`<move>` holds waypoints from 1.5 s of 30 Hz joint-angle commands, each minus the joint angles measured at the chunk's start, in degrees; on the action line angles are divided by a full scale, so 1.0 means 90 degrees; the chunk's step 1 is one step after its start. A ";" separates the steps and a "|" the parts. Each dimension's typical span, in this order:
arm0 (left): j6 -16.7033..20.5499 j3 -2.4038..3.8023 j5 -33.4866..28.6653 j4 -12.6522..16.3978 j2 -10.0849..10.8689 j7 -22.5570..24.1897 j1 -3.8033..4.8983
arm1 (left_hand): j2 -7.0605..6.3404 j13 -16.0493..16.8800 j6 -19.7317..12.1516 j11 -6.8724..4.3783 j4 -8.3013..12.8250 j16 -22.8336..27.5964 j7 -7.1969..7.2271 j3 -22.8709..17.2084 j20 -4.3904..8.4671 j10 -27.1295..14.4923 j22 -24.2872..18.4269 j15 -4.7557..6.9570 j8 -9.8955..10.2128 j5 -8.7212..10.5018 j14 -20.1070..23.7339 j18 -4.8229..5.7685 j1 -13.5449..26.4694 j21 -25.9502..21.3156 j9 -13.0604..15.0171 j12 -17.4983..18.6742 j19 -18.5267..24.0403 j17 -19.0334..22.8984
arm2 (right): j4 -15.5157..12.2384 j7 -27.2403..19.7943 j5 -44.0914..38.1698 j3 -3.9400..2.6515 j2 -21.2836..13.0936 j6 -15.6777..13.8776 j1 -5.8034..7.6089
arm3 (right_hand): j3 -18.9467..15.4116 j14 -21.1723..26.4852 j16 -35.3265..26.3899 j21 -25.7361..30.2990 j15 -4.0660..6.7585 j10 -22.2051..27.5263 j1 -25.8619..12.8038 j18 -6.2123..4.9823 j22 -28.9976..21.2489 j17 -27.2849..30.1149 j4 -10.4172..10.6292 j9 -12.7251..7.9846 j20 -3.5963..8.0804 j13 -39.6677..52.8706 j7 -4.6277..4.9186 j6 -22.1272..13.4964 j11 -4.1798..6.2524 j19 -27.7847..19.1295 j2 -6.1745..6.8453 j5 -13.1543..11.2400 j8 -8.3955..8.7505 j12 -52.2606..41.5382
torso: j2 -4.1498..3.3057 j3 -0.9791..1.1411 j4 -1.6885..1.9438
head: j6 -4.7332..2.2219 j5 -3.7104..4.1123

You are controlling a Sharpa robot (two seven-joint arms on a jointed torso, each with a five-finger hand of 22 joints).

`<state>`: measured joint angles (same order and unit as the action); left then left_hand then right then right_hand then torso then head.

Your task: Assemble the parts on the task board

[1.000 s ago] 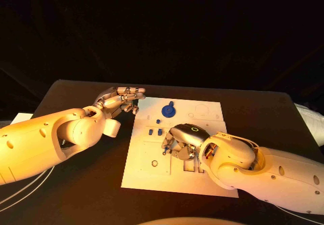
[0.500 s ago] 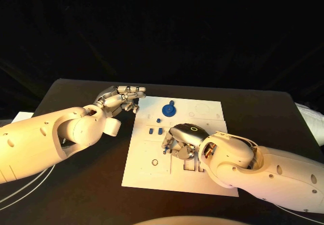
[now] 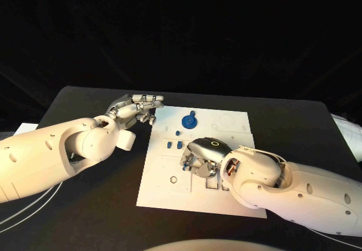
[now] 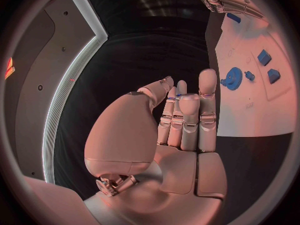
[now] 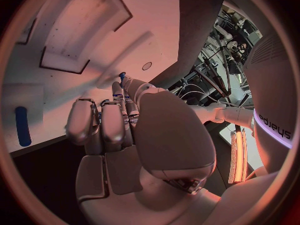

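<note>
task board, parts and two hands — stock as seen

one task board [image 3: 162, 193], a white plate lying flat at the middle of the black table [image 3: 75, 110]. blue parts countable in the head view: one round gear-like disc [image 3: 189, 122] near the board's 12 o'clock edge; one small peg [image 3: 178, 133] just below the disc; two small blocks [image 3: 174, 145] side by side below the peg, at about 9 o'clock of the right hand. the left wrist view shows the same disc [image 4: 234, 78] and two blocks [image 4: 269, 66] on the plate. the right wrist view adds one long blue bar [image 5: 22, 126] lying on the board near its edge.

two hands. the right hand [image 3: 203, 157] sits over the middle of the board, palm down, fingers curled in together toward the plate; a small blue piece [image 5: 122, 75] shows at its fingertips, but whether it is pinched cannot be told. the blocks lie just beside this hand, apart from it.

the left hand [image 3: 134, 111] hangs off the board beyond its 10 o'clock corner, over bare table, fingers close together and bent, holding nothing visible; the disc lies at its 3 o'clock, well apart.

open room: bare black table flanks the board at 9 and 3 o'clock; the board's 6 o'clock strip lies uncovered on the left, the right arm crossing its 5 o'clock corner.
</note>
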<state>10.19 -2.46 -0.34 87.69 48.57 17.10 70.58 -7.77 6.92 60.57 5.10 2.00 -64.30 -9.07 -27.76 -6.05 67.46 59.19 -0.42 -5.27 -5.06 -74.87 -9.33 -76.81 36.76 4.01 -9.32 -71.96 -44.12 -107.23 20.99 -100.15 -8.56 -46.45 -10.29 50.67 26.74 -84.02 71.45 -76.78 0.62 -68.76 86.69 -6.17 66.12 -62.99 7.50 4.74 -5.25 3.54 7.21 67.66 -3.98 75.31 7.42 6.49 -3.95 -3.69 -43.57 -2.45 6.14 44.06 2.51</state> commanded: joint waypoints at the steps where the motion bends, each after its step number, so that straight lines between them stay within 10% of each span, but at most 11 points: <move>1: -0.0140 0.0004 0.0022 0.0015 -0.0014 0.0012 0.0000 | 0.0044 0.0009 -0.0016 -0.0003 0.0009 0.0017 -0.0024 0.0031 -0.0004 -0.0042 -0.0006 0.0011 0.0009 -0.0016 0.0043 -0.0037 -0.0031 -0.0027 -0.0007 -0.0040 0.0045 0.0006 | 0.0000 -0.0012 -0.0072 0.0017 0.0015 0.0202 -0.0015 | 0.0034 -0.0186 0.0029 -0.0021 -0.0012 -0.0030 -0.0086 0.0102 -0.0009 0.0009 -0.0006 0.0006 -0.0028 0.0009 0.0045 -0.0002 -0.0030 0.0001 0.0005 0.0040 0.0007 -0.0006 | 0.0002 -0.0003 0.0001 | 0.0009 -0.0005; 15: -0.0124 0.0004 0.0022 0.0016 -0.0020 -0.0019 0.0000 | 0.0051 0.0009 -0.0026 0.0000 0.0013 0.0023 -0.0025 0.0047 -0.0007 -0.0062 -0.0022 0.0006 0.0013 -0.0017 0.0051 -0.0039 -0.0039 -0.0053 -0.0009 -0.0046 0.0049 0.0020 | 0.0020 0.0095 -0.0078 0.0040 0.0018 0.0192 -0.0016 | -0.0068 -0.0019 -0.0357 0.0446 -0.0263 0.0982 -0.0531 -0.0053 -0.0759 0.0557 -0.0078 -0.0114 -0.0249 0.0006 0.0393 -0.0957 -0.0343 -0.0508 0.0325 0.0003 0.0045 -0.0023 | 0.0010 -0.0002 -0.0001 | 0.0016 -0.0006; 27: -0.0136 0.0004 0.0022 -0.0027 -0.0036 -0.0028 0.0000 | 0.0049 0.0009 -0.0033 0.0001 0.0027 0.0027 -0.0026 0.0054 -0.0007 -0.0075 -0.0031 0.0006 0.0015 -0.0017 0.0057 -0.0041 -0.0056 -0.0068 -0.0010 -0.0049 0.0051 0.0030 | -0.0217 -0.0015 0.0155 0.0016 -0.0325 -0.0465 -0.0013 | -0.0178 -0.0018 -0.0383 0.0457 -0.0254 0.0956 -0.0620 -0.0056 -0.0757 0.0607 -0.0095 -0.0087 -0.0262 0.0030 0.0363 -0.0882 -0.0321 -0.0485 0.0318 0.0028 0.0001 -0.0167 | 0.0015 0.0006 -0.0001 | -0.0012 0.0024; 32: -0.0149 0.0003 0.0022 -0.0033 -0.0036 -0.0019 -0.0001 | 0.0060 0.0011 -0.0036 0.0002 0.0049 0.0031 -0.0029 0.0059 -0.0008 -0.0082 -0.0034 0.0006 0.0014 -0.0019 0.0063 -0.0042 -0.0089 -0.0073 -0.0010 -0.0060 0.0048 0.0041 | -0.0546 -0.0084 0.0573 -0.0109 -0.0885 -0.0696 0.0063 | -0.0214 -0.0033 -0.0363 0.0432 -0.0222 0.0850 -0.0625 -0.0046 -0.0712 0.0594 -0.0124 -0.0080 -0.0239 0.0033 0.0313 -0.0812 -0.0277 -0.0436 0.0307 0.0099 -0.0007 -0.0284 | 0.0013 0.0000 -0.0025 | -0.0060 0.0071; 45: -0.0182 0.0002 0.0027 -0.0036 -0.0058 -0.0014 -0.0011 | 0.0062 0.0012 -0.0040 0.0003 0.0062 0.0037 -0.0031 0.0062 -0.0008 -0.0088 -0.0036 0.0006 0.0015 -0.0019 0.0069 -0.0042 -0.0108 -0.0076 -0.0011 -0.0066 0.0047 0.0052 | -0.0604 0.0043 0.0502 -0.0181 -0.1968 -0.0345 0.0437 | -0.0870 -0.0025 -0.0444 0.0511 -0.0170 0.1041 -0.0714 -0.0058 -0.0812 0.0732 -0.0126 -0.0099 -0.0185 0.0012 0.0197 -0.0969 -0.0215 -0.0447 0.0493 0.0309 0.0034 -0.0286 | 0.0024 0.0016 -0.0043 | -0.0140 0.0153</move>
<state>9.76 -2.48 -0.31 87.31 48.16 16.67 70.52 -7.32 6.95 60.36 5.11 2.32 -64.30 -9.28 -27.44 -6.05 67.03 58.91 -0.21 -5.27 -5.06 -74.67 -9.32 -77.26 36.28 3.97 -9.55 -71.96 -43.71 -112.67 20.96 -94.88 -10.19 -64.03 -14.96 54.56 19.36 -83.92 67.58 -72.33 -1.34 -59.75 80.07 -6.17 58.95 -56.55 6.34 3.88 -7.28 3.66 9.08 59.06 -5.92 71.42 11.47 8.99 -3.68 -6.38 -43.34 -2.38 5.71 42.89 3.71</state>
